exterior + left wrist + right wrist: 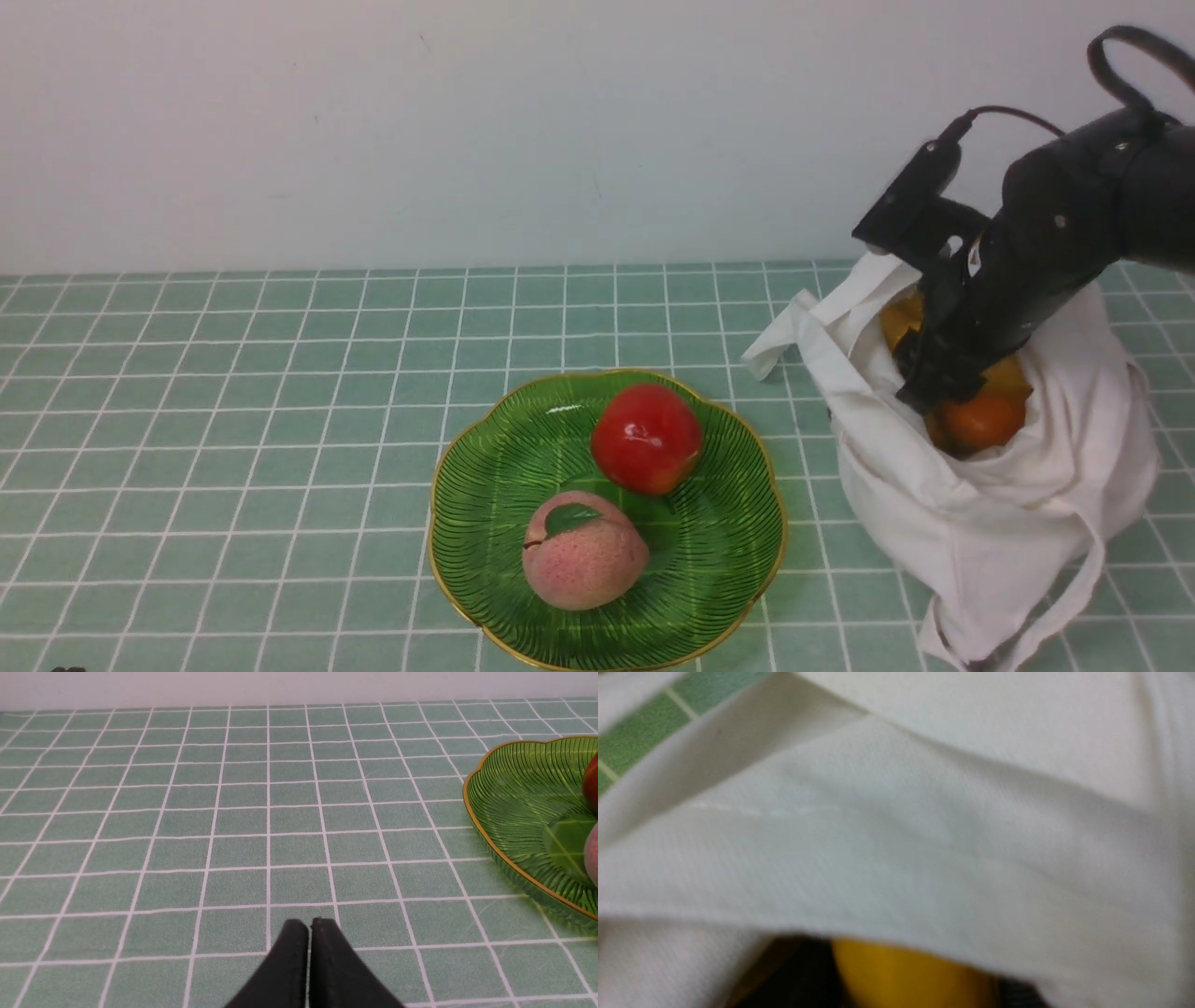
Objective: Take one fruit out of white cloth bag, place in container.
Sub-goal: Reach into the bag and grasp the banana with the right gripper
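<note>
We see the left tool (308, 926) pinched shut over open worktop (233, 420). The green plate (485, 485) holds a red apple (646, 439) and a peach (583, 553), its right rim near the white cloth bag (980, 523). The right tool (927, 387) is sunk in the bag's mouth — we cannot tell its gape. The banana (899, 322) shows yellow inside.

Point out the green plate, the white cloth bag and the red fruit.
green plate (485, 546), front view, bare ribbed surface, left side.
white cloth bag (980, 532), front view, front fabric wall.
red fruit (646, 439), front view, its middle.
</note>
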Tool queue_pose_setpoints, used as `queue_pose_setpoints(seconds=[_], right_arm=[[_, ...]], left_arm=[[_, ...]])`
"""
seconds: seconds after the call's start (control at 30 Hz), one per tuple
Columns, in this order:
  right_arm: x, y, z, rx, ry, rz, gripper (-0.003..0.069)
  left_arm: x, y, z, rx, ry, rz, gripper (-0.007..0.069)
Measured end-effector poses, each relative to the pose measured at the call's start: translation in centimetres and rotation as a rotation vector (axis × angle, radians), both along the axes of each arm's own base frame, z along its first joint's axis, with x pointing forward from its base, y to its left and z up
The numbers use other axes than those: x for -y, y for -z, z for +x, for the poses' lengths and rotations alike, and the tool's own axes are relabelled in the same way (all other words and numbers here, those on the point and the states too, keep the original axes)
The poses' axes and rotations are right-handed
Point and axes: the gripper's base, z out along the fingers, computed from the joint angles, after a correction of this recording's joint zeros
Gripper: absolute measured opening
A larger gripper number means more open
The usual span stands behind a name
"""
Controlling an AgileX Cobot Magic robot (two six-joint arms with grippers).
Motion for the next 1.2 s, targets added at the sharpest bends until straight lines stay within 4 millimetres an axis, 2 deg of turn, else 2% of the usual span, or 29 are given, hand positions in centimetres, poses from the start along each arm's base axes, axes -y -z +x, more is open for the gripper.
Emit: queue_pose_setpoints(seconds=[0.03,0.33,0.43,0.63,0.87,1.0,1.03,1.1,1.2], right_arm=[[0.1,-0.5,0.0,-0.005,0.052,0.009,0.0329],[0.2,-5.5,-1.6,-0.099,0.211,0.071,0.0334],[-0.4,-7.2,-1.9,-0.144,0.237,0.148,0.0334],[-1.6,-8.1,-2.1,-0.177,0.155,0.253,0.0334],[-1.8,-8.1,-2.2,-0.186,0.086,0.247,0.0334],[-0.7,-7.4,-1.5,-0.179,0.133,0.178,0.0334],[0.5,-6.7,-0.9,-0.166,0.227,0.129,0.0334],[1.7,-6.4,-0.4,-0.142,0.323,0.094,0.0334],[5.2,-6.4,0.2,-0.090,0.521,0.065,0.0334]], left_arm=[[0.0,0.0,0.0,0.000,0.000,0.000,-0.0008],[0.0,0.0,0.0,0.000,0.000,0.000,-0.0008],[0.0,0.0,0.0,0.000,0.000,0.000,-0.0008],[0.0,0.0,0.0,0.000,0.000,0.000,-0.0008],[0.0,0.0,0.0,0.000,0.000,0.000,-0.0008],[0.0,0.0,0.0,0.000,0.000,0.000,-0.0008],[0.0,0.0,0.0,0.000,0.000,0.000,-0.0008],[0.0,0.0,0.0,0.000,0.000,0.000,-0.0008],[0.0,0.0,0.0,0.000,0.000,0.000,-0.0008]])
